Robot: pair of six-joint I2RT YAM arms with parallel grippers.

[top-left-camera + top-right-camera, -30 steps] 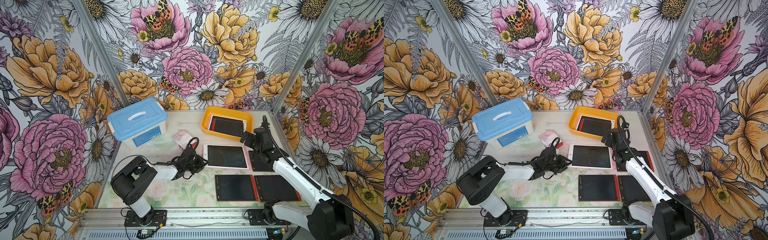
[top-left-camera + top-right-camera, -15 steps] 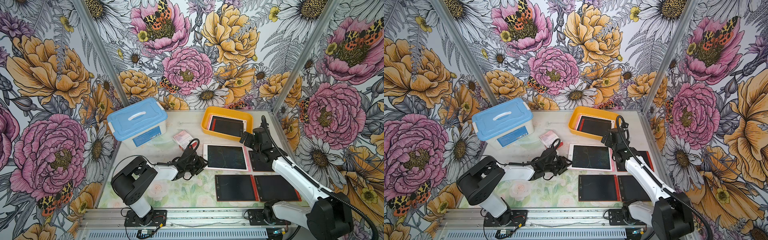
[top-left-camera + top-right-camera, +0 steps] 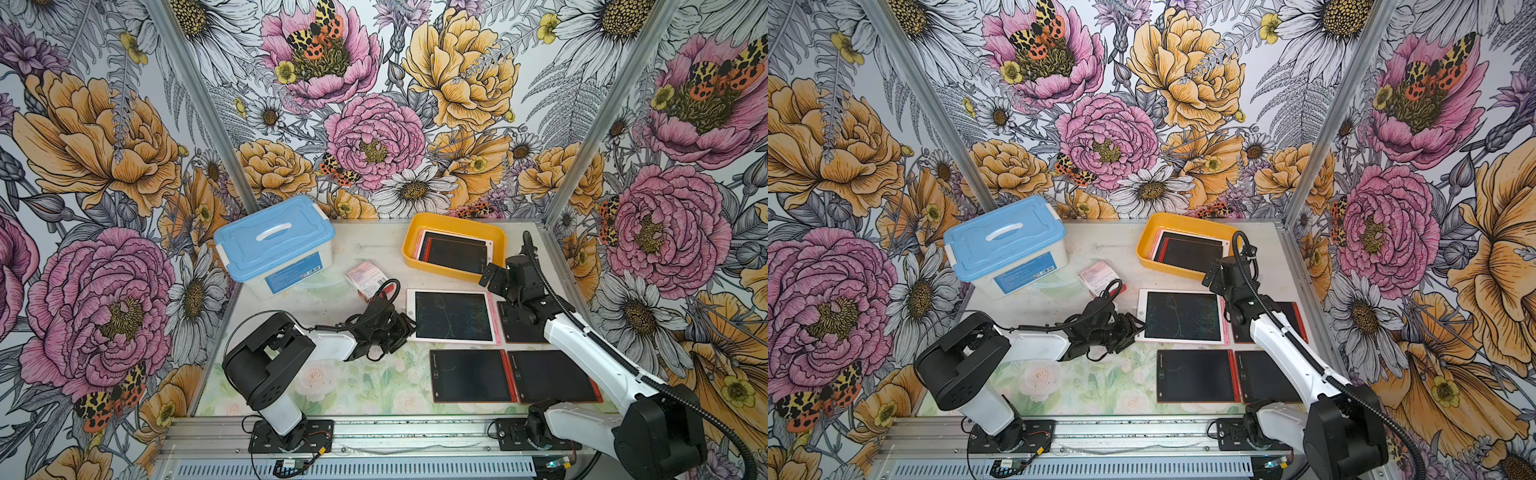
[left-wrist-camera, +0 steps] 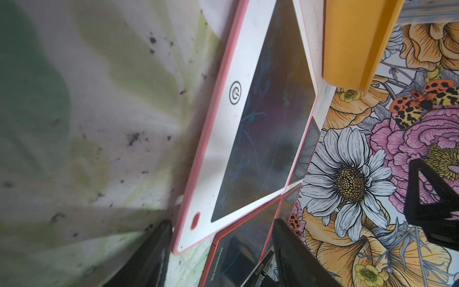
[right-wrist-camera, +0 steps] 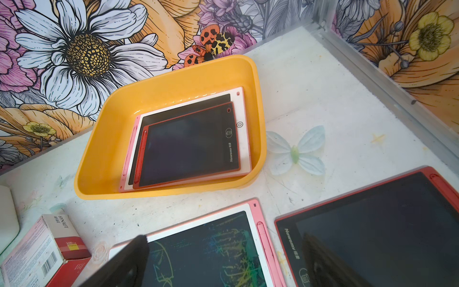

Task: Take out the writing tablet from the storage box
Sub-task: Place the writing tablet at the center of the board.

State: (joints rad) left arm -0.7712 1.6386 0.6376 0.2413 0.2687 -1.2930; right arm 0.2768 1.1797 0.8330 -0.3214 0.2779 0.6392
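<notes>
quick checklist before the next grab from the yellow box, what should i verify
1. left gripper open: ok, fingers apart at the corner of the white tablet.
2. white tablet flat on the table: ok.
3. right gripper open: ok, nothing in it.
4. storage box emptied: not ok, a red tablet lies on a pink-edged tablet inside.
5. red tablet's face uncovered for a grab: ok.
6. left fingers clear of the white tablet's edge: cannot tell.
</notes>
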